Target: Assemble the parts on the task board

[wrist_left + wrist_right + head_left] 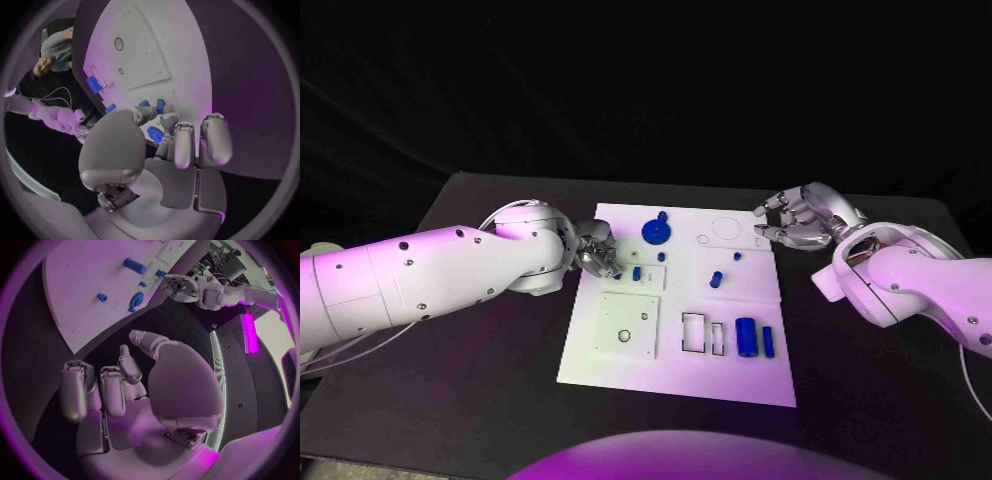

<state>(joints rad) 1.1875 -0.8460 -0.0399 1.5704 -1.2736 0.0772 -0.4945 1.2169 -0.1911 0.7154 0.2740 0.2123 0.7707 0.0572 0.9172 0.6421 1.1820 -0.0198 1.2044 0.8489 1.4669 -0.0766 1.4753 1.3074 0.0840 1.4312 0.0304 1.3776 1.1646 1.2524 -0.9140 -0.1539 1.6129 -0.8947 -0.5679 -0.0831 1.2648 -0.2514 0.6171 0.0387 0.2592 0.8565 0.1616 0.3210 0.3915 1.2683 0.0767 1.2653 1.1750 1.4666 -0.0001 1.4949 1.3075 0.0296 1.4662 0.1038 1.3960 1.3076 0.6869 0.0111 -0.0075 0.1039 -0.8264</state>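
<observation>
1. The left arm is reaching in across the table (473,400), its hand (596,250) sitting at the left edge of the board (625,365), fingers pointing at the board's upper half.
2. The left wrist view is showing that hand (181,145) with fingers curled forward over the board (156,45), a blue part (155,134) sitting just at the fingertips. I cannot tell whether it is being pinched or merely touched.
3. The right arm is angling in from the right side, its hand (798,220) hovering just off the board's upper right corner, fingers loosely curled and apart, holding nothing.
4. The right wrist view is giving the clearer look: the hand (125,385) is hanging over dark table beside the board's edge (75,305), palm empty.
5. That same view is also catching the left hand (187,289) across the board, which is hovering over the board's far edge beside a small peg (143,284).
6. From the head view, a round disc (656,232) is lying near the board's top, between the two hands and nearer the left one.
7. A short peg (636,272) is standing just beside the left hand's fingertips; another (715,279) is standing mid-board.
8. A cylinder (747,337) and a thin bar (767,341) are lying side by side at the board's lower right, well apart from both hands.
</observation>
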